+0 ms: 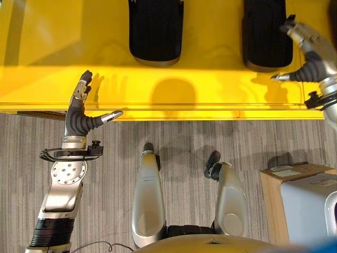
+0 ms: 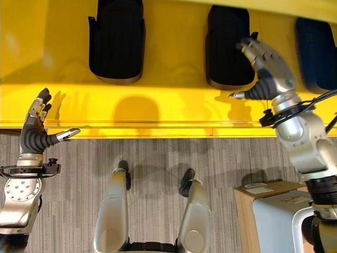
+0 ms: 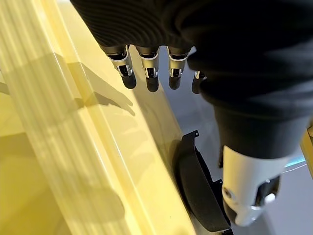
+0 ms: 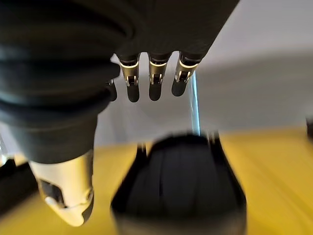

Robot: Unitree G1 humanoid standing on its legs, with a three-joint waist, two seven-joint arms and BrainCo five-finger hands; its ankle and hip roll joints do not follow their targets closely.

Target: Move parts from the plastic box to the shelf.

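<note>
Nearest me, my left robot hand (image 1: 79, 118) is hovering at the front lip of the yellow shelf (image 1: 210, 87), fingers straight and thumb out, carrying nothing, so I judge it is idling clear of the work. Further in, my right robot hand (image 2: 268, 66) is hanging open just above the middle black part (image 2: 227, 47), released flat on the shelf. Another black part (image 2: 117, 42) is standing well apart, leftward.
</note>
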